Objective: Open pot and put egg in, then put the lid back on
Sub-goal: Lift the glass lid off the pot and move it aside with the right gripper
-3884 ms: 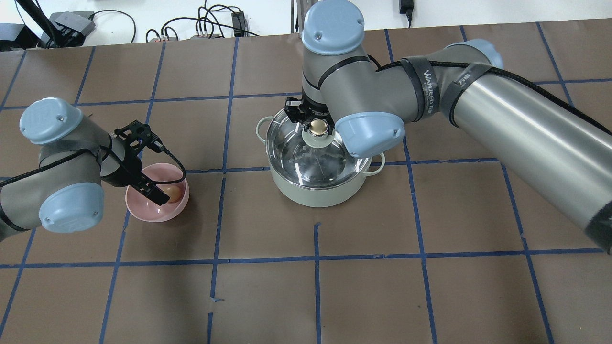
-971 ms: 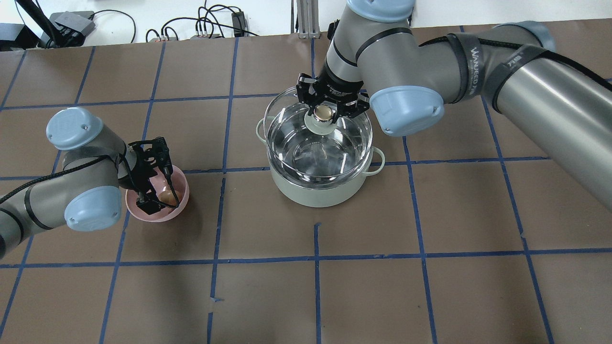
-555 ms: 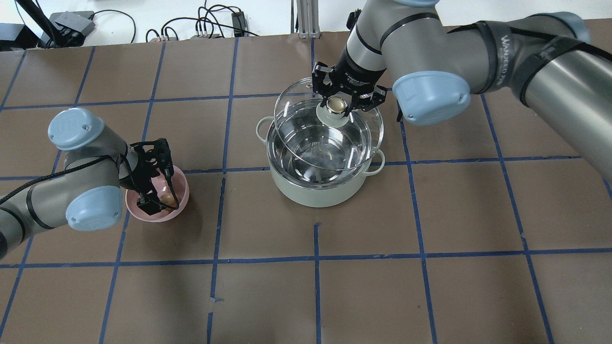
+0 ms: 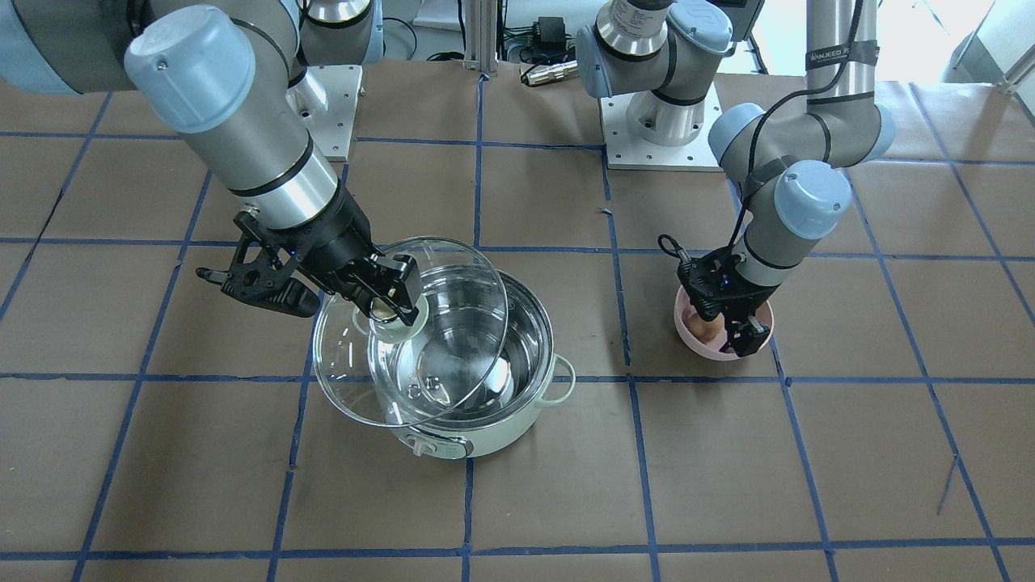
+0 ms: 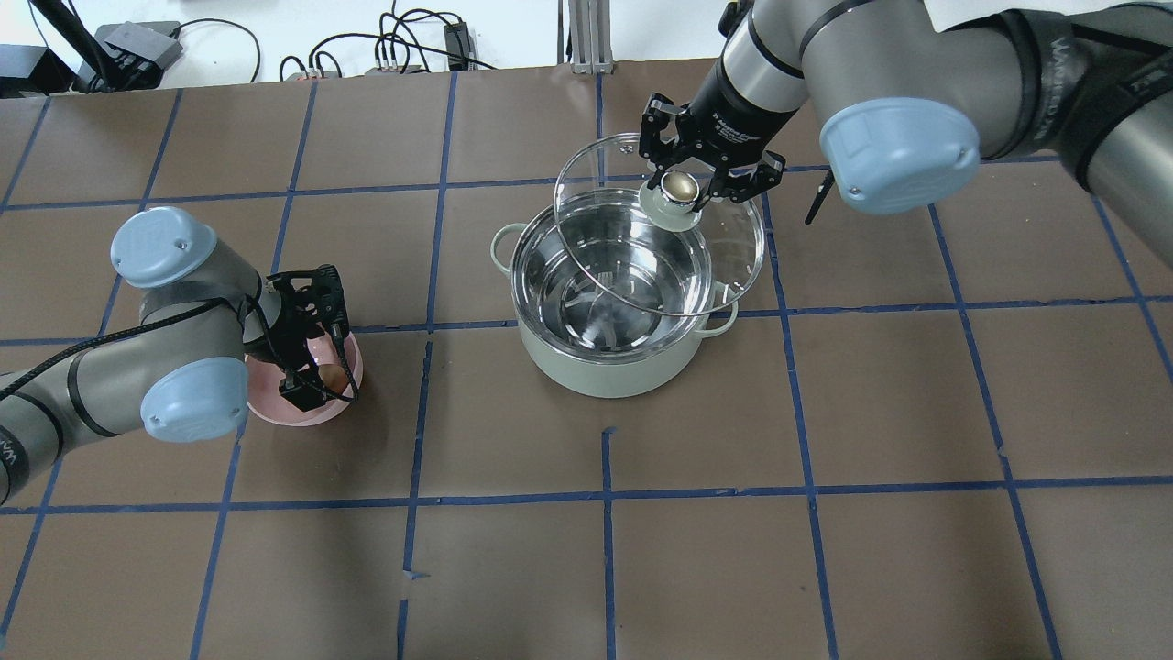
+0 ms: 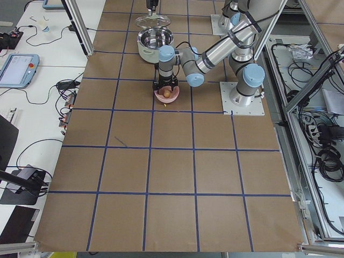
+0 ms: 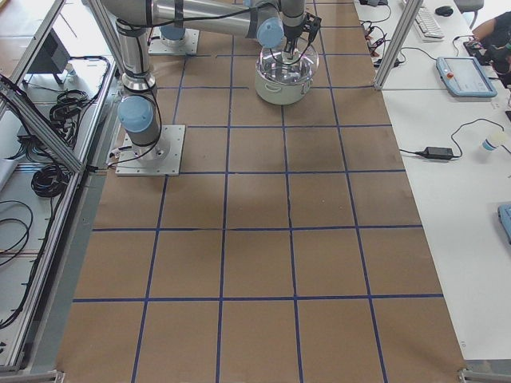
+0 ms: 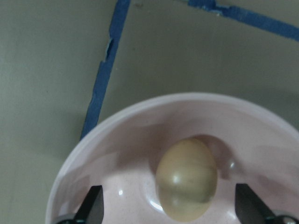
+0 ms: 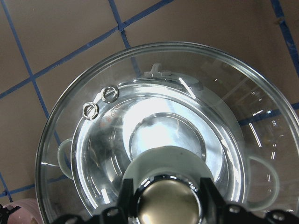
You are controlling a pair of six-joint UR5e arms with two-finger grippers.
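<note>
The mint-green pot point(image 5: 605, 367) stands open at mid-table, its steel inside bare; it also shows in the front view point(image 4: 501, 432). My right gripper point(image 5: 680, 188) is shut on the knob of the glass lid point(image 5: 605, 174) and holds it tilted above the pot's far right rim. In the right wrist view the lid point(image 9: 74, 93) hangs over the pot point(image 9: 254, 163). The brown egg point(image 8: 187, 184) lies in the pink bowl point(image 8: 117, 140). My left gripper point(image 5: 316, 371) is open, low in the bowl, a finger on each side of the egg point(image 5: 327, 376).
The pink bowl point(image 5: 302, 417) sits left of the pot, about one grid square away. Brown paper with blue tape lines covers the table point(image 5: 605, 550). Cables and boxes point(image 5: 403, 46) lie beyond the far edge. The arm bases point(image 4: 663, 121) stand at the robot's side.
My right gripper has lifted the lid off the pot and carried it up and to the far right. My left gripper has settled lower into the bowl around the egg.
</note>
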